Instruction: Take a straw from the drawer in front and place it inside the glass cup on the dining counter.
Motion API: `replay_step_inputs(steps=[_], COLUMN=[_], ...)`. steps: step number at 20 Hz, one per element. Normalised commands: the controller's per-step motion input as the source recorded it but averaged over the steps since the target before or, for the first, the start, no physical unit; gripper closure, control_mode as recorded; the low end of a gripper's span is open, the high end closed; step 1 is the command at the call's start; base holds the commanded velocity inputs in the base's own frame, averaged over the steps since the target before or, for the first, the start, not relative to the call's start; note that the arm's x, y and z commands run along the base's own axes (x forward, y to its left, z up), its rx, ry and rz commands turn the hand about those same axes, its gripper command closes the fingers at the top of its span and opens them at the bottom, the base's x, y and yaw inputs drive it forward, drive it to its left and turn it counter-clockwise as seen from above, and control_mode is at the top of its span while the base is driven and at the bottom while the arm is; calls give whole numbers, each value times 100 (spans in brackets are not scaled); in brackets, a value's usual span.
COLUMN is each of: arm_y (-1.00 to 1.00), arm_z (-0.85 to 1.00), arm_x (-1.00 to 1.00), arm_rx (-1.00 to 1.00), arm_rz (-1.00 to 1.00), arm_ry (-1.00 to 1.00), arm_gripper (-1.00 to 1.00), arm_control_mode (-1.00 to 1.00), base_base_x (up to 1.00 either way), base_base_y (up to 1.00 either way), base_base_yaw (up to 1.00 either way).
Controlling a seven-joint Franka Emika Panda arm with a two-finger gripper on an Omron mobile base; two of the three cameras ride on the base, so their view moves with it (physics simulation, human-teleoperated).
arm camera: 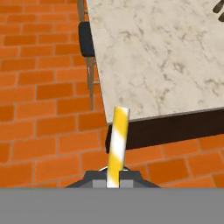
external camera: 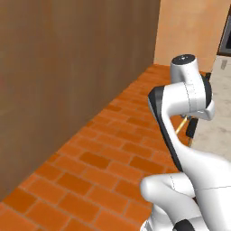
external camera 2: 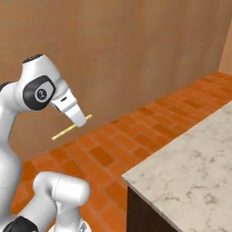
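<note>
From the left base view, my arm rises over the brick floor and the straw (external camera: 182, 125) peeks out beside my wrist; I judge I'm in the carrying step.

From the right base view, my gripper (external camera 2: 79, 119) is clamped on the straw, which sticks out both sides, well short of the dining counter (external camera 2: 195, 167) and its near corner.

In the hand view, the straw points toward the counter's near edge; next I must reach over it and find the glass cup.

straw (arm camera: 117, 144): smooth, matt | dining counter (arm camera: 166, 57): marbled stone top, dark wood base
</note>
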Motion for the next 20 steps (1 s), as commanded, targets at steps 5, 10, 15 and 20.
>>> replay_step_inputs(steps=[5,10,15,20], arm_y=[0,0,0,0], arm_z=[0,0,0,0], arm_x=[0,0,0,0], arm_rx=[0,0,0,0], arm_rz=[0,0,0,0], arm_ry=[0,0,0,0], arm_gripper=[100,100,100,100], arm_control_mode=[100,100,100,100], base_base_x=[71,72,69,89], base_base_y=[48,58,76,73], base_base_yaw=[-59,-58,-56,-55])
